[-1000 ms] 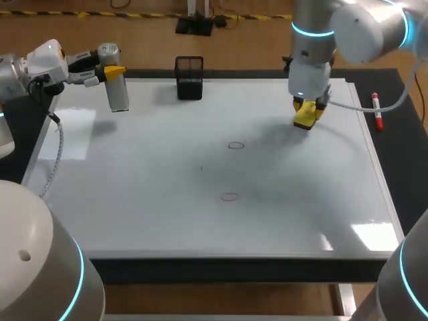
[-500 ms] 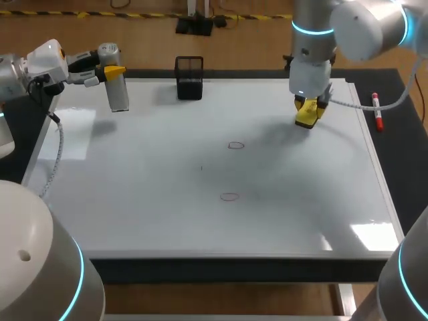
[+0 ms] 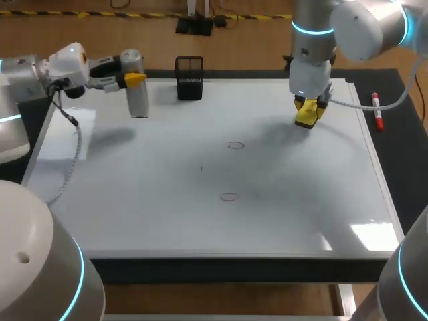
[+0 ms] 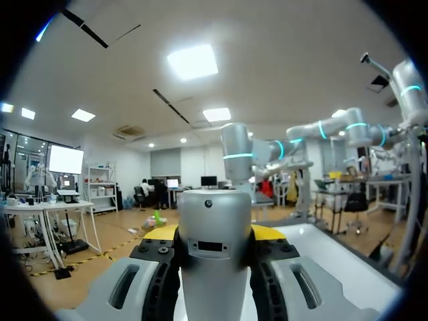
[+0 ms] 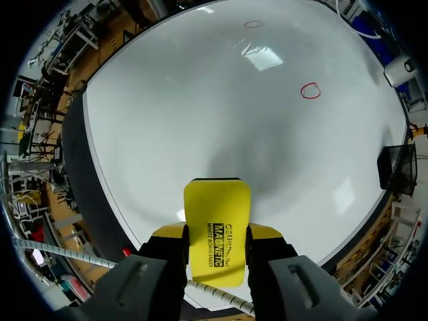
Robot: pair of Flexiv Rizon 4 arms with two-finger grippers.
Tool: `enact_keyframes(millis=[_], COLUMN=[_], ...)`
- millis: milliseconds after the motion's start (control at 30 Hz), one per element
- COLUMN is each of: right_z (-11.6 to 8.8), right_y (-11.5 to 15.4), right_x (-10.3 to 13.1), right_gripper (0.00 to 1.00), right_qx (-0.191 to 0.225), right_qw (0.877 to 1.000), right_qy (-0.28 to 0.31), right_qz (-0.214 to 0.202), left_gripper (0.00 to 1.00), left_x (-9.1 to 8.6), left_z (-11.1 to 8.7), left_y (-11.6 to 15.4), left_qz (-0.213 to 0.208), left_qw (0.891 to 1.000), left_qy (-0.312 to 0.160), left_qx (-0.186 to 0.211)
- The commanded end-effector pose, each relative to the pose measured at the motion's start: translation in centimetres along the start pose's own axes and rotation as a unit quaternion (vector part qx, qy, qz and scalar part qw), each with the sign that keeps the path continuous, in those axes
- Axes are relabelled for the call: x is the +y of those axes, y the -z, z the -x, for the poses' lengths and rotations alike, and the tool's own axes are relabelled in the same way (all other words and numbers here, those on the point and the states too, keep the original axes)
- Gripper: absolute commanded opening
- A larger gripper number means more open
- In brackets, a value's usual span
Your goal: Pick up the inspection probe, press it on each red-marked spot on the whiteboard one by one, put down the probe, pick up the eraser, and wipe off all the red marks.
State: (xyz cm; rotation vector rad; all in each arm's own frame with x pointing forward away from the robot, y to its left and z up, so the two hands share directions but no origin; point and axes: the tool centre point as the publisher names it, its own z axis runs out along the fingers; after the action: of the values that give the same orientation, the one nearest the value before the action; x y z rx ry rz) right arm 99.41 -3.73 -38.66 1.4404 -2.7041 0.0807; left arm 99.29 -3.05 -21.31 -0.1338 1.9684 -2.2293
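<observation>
Moved the left gripper toward 3 o'clock over the last half second, nearer the mesh basket; kept the right gripper where it was.

Clamping the inspection probe between the yellow fingertips of the left gripper, one on each side. Seen from the left wrist as a smooth, silvery-grey cylinder with a rounded cap and a small dark rectangular inset on its face. Hanging upright at about 10 o'clock over the whiteboard, with a soft shadow on the glossy surface beneath.

Gripping the eraser in the right gripper, jaws closed on its two long sides. From the right wrist, a flat bright-yellow plastic block with rounded corners and black print. Sitting at about 1 o'clock on the board; cannot tell whether it touches the surface.

Lying flat, white and shiny, with a thin pale frame. Carrying two small red ovals drawn in outline, one just past centre toward 12 o'clock, the other toward 6 o'clock from it, well apart from both grippers.

Standing at 12 o'clock on the far edge, black wire mesh, square and open-topped. Resting off the board at 2 o'clock on dark matting, a slim red-and-white marker.
</observation>
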Motion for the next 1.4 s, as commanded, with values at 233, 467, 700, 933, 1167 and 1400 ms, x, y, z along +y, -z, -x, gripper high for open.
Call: enact_keyframes(millis=[233,467,700,933,1167,1400], right_z=[0.0,0.0,0.0,0.0,0.0,0.0], right_y=[0.1,0.1,0.1,0.1,0.1,0.1], right_x=[-0.1,-0.1,-0.1,-0.1,-0.1,-0.1], right_gripper=[0.0,0.0,0.0,0.0,0.0,0.0], right_qx=[0.002,0.002,0.002,0.002,0.002,0.002], right_qw=[1.0,1.0,1.0,1.0,1.0,1.0], right_qy=[0.001,0.001,0.001,0.001,0.001,0.001], right_qz=[-0.001,-0.001,-0.001,-0.001,-0.001,-0.001], left_gripper=[0.0,0.0,0.0,0.0,0.0,0.0], left_x=[0.3,0.6,1.5,2.8,3.9,4.6], left_z=[-4.3,-6.7,-7.9,-8.9,-9.7,-10.2], left_y=[-6.5,-10.1,-13.3,-16.8,-18.9,-20.4], left_qz=[-0.022,-0.03,-0.031,-0.028,-0.027,-0.03], left_qw=[1.0,0.999,0.999,0.998,0.998,0.997], left_qy=[0.007,0.012,0.024,0.031,0.037,0.04], left_qx=[-0.004,0.014,0.025,0.04,0.053,0.065])
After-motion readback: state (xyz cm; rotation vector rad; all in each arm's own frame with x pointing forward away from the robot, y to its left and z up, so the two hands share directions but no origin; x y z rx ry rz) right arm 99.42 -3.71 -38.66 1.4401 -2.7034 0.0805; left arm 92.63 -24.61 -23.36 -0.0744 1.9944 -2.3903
